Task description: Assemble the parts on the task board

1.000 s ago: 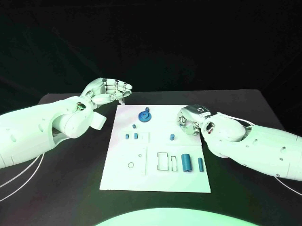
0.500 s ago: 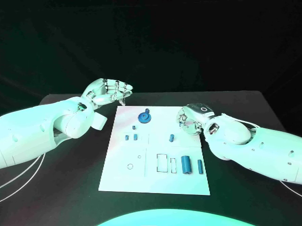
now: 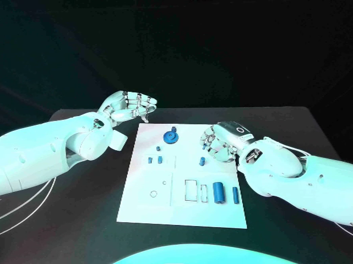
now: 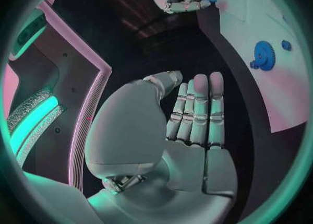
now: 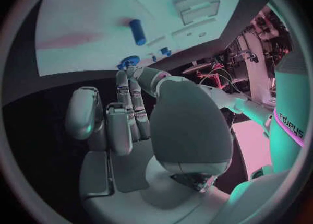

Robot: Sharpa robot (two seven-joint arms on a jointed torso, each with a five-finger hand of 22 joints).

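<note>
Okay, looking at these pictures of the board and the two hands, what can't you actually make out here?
- Whether the right hand holds a part: head view, its curled fingers hide the fingertips; the left wrist view hints at something blue there, too small to tell.
- Small blue parts left of the board's middle: too small to tell their shape.
- Board's outlines: cannot tell whether recesses or printed marks.
- Gear: teeth blurred.

Open board centre (image 3: 167, 165) between both hands.
</note>
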